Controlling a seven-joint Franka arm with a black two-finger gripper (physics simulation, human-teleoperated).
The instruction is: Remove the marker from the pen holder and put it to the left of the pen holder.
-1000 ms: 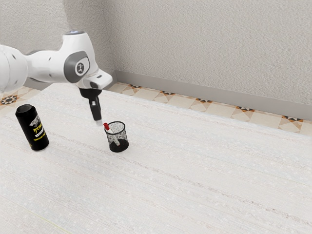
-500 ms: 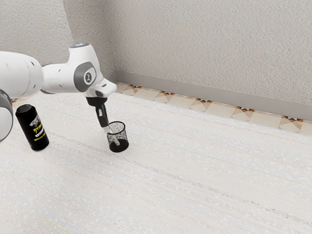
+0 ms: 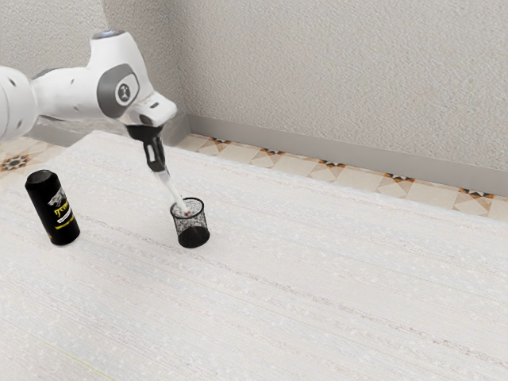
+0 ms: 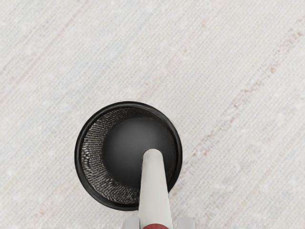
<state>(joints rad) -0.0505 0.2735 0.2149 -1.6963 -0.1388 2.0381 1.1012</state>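
In the exterior view my gripper (image 3: 163,175) is above the mesh pen holder, a bit toward the exterior view's left, shut on the marker. The white marker (image 3: 178,196) slants down from the fingertips, its lower end at the mouth of the black pen holder (image 3: 193,236), which stands upright. From the wrist camera, the gripper (image 4: 158,223) has a pale fingertip on either side of the marker (image 4: 155,191), near its red part. The marker's far end overlaps the inside of the pen holder (image 4: 81,175) there.
A black can (image 3: 53,208) with yellow lettering stands on the white table (image 3: 317,278), toward the exterior view's left from the pen holder. Beyond the table are a tiled floor and a wall.
My gripper first came down to the pen holder's rim, then rose with the marker, which is pulled upward from the holder. Pen holder and can stay put.
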